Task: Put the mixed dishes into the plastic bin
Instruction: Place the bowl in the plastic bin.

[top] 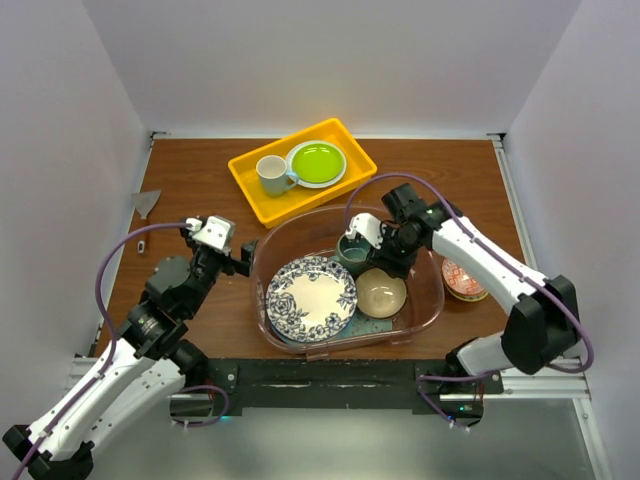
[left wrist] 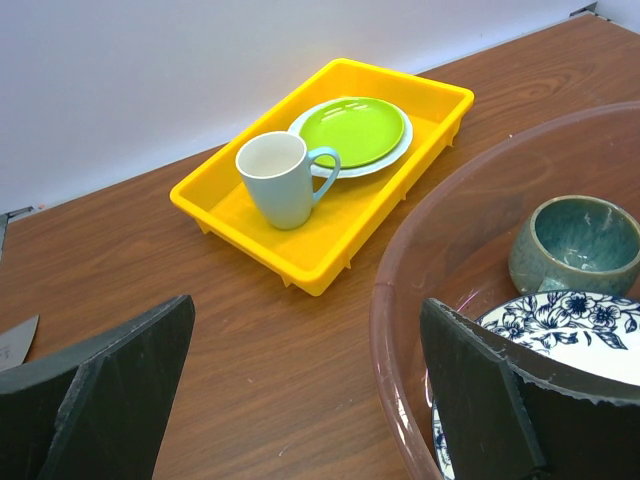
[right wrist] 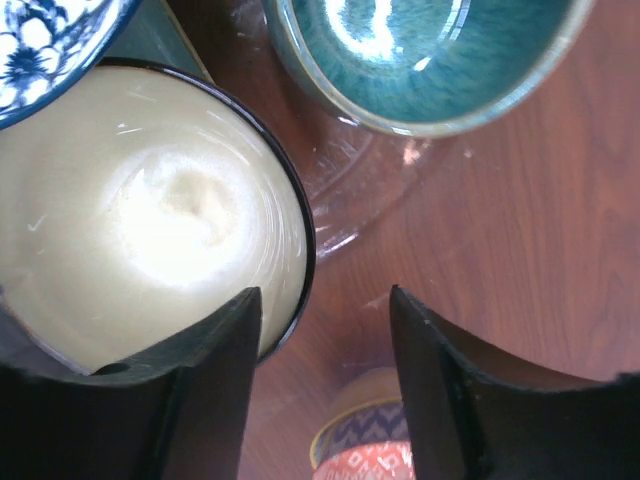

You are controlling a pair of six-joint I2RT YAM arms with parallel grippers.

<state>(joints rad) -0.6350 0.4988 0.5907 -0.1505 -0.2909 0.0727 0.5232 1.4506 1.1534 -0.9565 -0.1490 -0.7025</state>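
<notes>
Right hand (right wrist: 325,300) hangs released, jaws parted at the rim of the tan bowl (right wrist: 140,210), which sits in the plastic bin (top: 428,308). We lift straight up before reaching for the red-patterned bowl (top: 463,279) on the table (top: 200,180). Left hand (left wrist: 307,305) gapes empty.

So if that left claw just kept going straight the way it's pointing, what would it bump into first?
Likely the yellow tray, by the white mug. The left claw seems tilted downward, though, so the bare table might come first.
</notes>
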